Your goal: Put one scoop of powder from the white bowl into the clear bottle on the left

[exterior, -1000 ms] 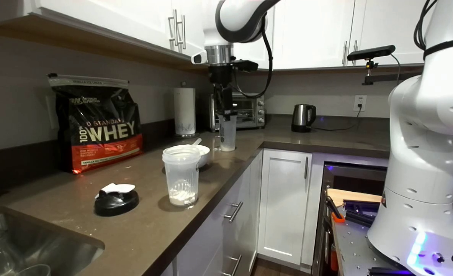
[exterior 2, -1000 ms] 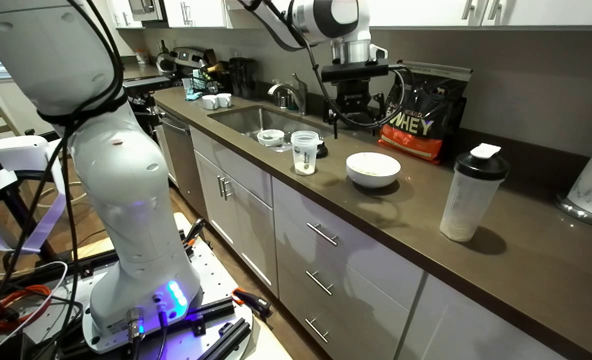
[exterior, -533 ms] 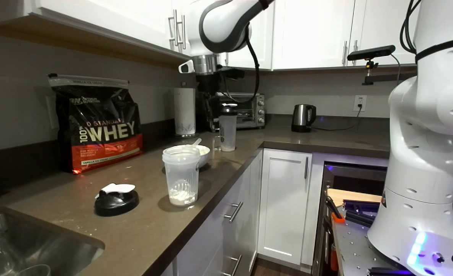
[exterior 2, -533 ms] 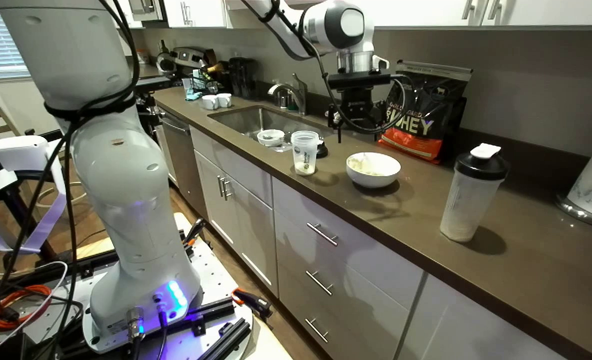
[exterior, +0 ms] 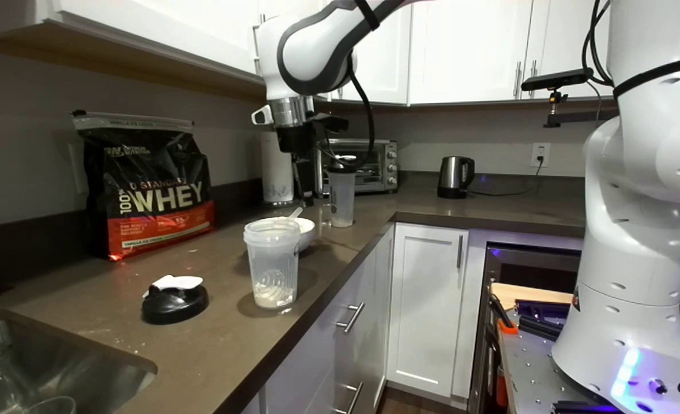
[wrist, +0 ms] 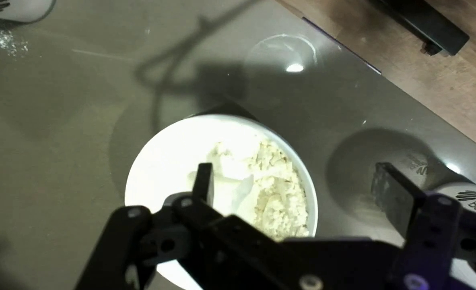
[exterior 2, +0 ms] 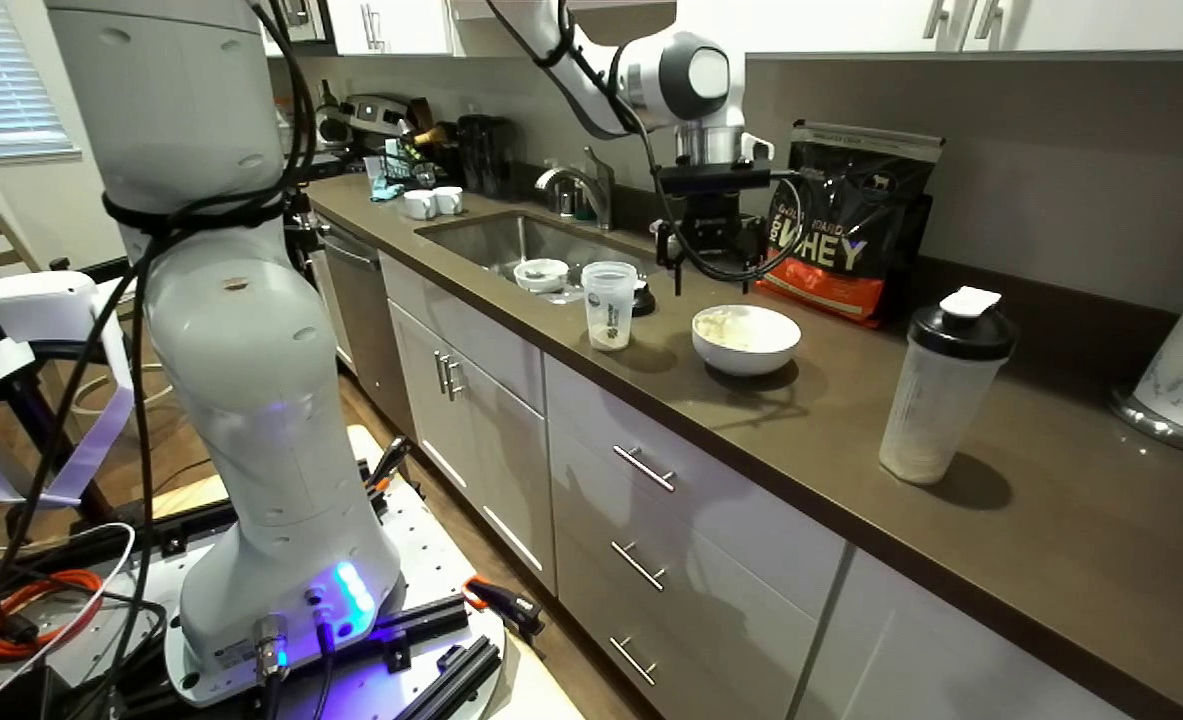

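The white bowl [exterior: 307,237] stands on the counter and holds pale powder [wrist: 278,197]; it also shows in an exterior view [exterior 2: 747,345]. The white scoop [exterior: 296,213] sits in it, its handle sticking up; in the wrist view it is washed out by glare. The clear bottle [exterior 2: 608,310] stands open left of the bowl with powder at its bottom, also in an exterior view [exterior: 272,261]. My gripper [exterior 2: 713,286] is open, empty and above the bowl. In the wrist view [wrist: 294,167] one finger is over the bowl, the other over the counter beyond its rim.
A lidded shaker [exterior 2: 941,395] stands right of the bowl, a whey bag [exterior: 150,190] by the wall. A black lid [exterior: 175,302] with white flap lies near the sink [exterior: 69,368]. A bottle [wrist: 473,195] is at the wrist view's right edge. The counter's front edge [exterior 2: 751,450] is close.
My gripper has moved down, and left in an exterior view, from in front of the lidded shaker to over the bowl. It stays open. The bowl, scoop and bottles have not moved.
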`<state>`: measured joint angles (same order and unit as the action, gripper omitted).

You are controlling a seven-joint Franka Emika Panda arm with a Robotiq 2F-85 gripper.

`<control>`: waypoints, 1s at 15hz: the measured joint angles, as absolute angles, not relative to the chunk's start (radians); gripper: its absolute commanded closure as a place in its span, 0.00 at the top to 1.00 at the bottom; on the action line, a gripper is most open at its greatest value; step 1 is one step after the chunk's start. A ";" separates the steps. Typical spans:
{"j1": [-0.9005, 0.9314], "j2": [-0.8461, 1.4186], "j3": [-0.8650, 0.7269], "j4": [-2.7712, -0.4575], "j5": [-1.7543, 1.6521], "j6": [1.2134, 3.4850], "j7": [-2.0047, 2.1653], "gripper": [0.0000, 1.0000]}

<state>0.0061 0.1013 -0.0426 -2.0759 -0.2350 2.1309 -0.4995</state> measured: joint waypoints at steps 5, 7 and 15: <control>0.006 0.174 -0.036 -2.024 -0.241 2.131 -0.480 0.78; 0.006 0.198 -0.036 -2.003 -0.250 2.130 -0.478 0.80; 0.000 0.273 -0.039 -1.934 -0.252 2.113 -0.477 0.87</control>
<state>0.0003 0.2729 -0.0390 -1.9341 -0.2522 2.1131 -0.4766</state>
